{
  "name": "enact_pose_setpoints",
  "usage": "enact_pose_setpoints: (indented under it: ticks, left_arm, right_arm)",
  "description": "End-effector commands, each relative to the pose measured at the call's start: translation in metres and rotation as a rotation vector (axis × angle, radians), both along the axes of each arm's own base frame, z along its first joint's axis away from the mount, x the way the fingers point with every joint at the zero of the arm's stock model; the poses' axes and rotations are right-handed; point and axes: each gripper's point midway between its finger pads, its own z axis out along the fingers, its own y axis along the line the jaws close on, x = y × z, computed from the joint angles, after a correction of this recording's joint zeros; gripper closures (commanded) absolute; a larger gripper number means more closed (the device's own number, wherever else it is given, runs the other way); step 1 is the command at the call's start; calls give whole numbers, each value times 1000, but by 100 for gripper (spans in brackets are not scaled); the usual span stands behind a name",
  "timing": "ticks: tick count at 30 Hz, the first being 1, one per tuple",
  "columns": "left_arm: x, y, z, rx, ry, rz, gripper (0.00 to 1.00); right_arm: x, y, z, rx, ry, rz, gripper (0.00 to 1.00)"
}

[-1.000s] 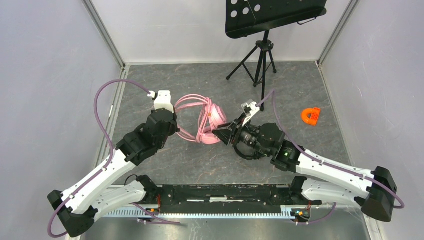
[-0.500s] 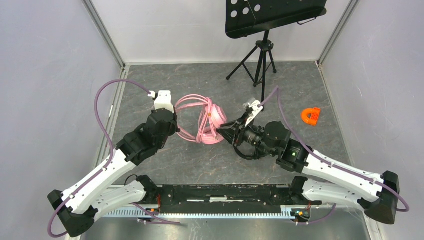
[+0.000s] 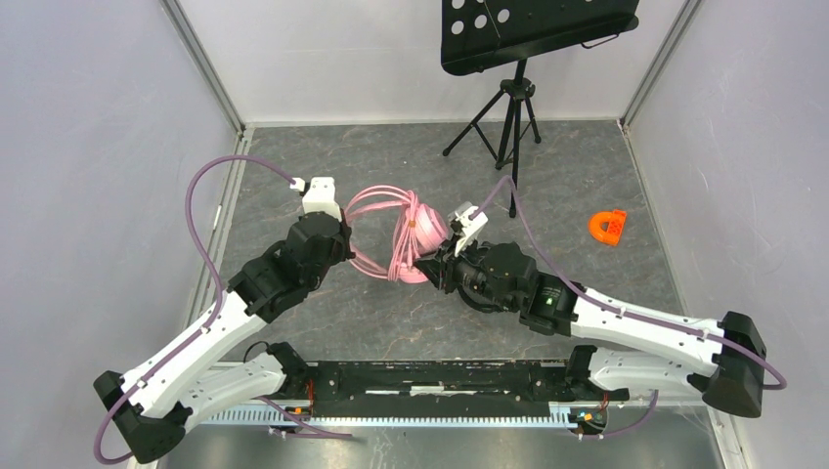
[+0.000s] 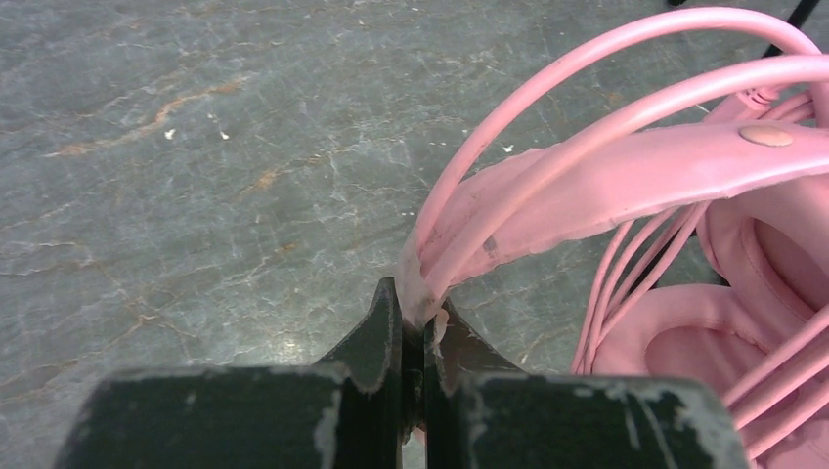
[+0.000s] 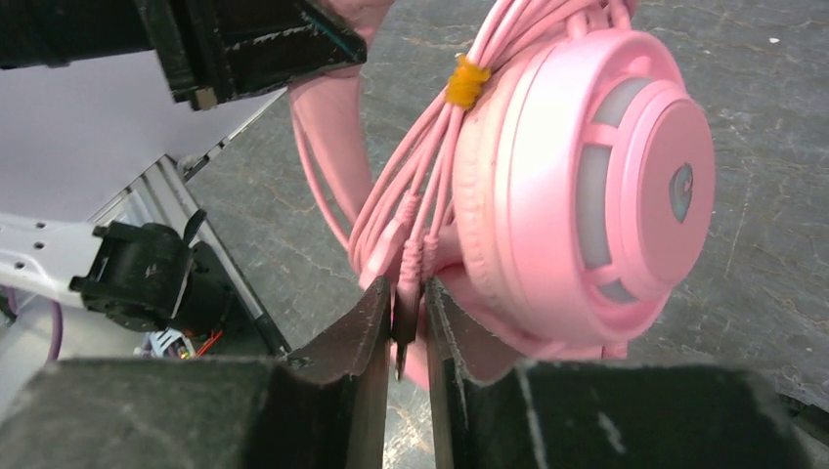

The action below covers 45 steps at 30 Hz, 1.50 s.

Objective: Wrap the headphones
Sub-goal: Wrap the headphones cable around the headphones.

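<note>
Left fingers pinch pink headphones (image 3: pixel 425 231) and right fingers close round the cable ends over a grey marbled table (image 3: pixel 391 313) between pale walls (image 3: pixel 88 147).

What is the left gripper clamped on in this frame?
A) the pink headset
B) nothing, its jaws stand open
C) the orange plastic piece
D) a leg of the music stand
A: in the left wrist view the left gripper is shut on the pink headset, pinching its band and cable loops.

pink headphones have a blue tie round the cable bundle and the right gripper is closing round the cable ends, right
No: the tie is yellow, not blue, as the right wrist view shows. The right gripper is still closing round the cable ends of the pink headphones.
</note>
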Motion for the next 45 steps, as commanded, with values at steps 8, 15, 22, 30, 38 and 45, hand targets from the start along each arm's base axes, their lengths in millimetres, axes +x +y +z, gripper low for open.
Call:
enact_pose_setpoints:
  ticks: [8,15,22,30,38,45]
  left_arm:
    - [-6,-39,59,-380,-79,-85,98]
    - [-13,-43,68,-430,-82,-118,98]
    - [-13,-40,66,-389,-93,-127,98]
    - [-16,-49,60,-342,-68,-192,98]
    - [-15,-45,66,-366,-81,-165,98]
    - [-3,-27,60,-267,-102,-73,98]
  right_arm:
    - [34,5,5,25,-61,-175,79]
    - [44,-1,-16,-65,-77,-246,80]
    - [53,-14,-10,-128,-174,-304,81]
    - [56,-8,26,-103,-312,-274,81]
    - [45,-2,-2,-120,-290,-192,81]
    - [25,-18,-3,-43,-234,-150,74]
